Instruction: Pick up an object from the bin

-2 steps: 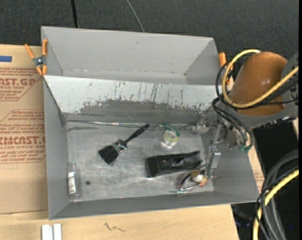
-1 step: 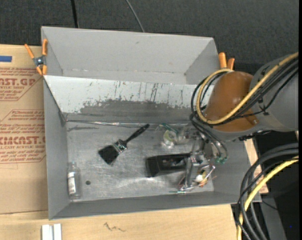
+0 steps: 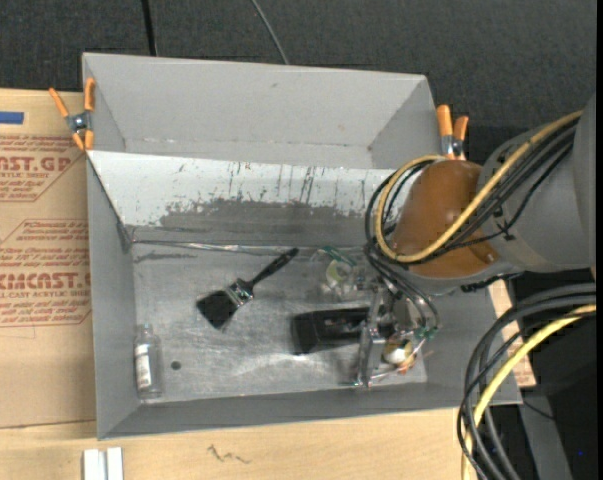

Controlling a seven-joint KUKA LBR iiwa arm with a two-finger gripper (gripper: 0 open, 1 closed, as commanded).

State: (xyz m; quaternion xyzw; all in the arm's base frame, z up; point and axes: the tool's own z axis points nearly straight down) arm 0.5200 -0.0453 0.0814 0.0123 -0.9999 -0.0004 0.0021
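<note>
My gripper (image 3: 373,353) hangs low at the bin's right front, under the arm's wrist. Directly to its left a black flat rectangular block (image 3: 323,330) lies on the floor, its right end touching or hidden behind the gripper. A small clear and greenish crumpled thing (image 3: 337,273) sits just behind the block, near the wrist. Farther left lies a black brush (image 3: 239,292) with its thin handle pointing to the back right.
A small clear bottle (image 3: 144,362) stands in the bin's front left corner. The arm with its cables covers the bin's right side. Bare floor lies between the brush and the bottle.
</note>
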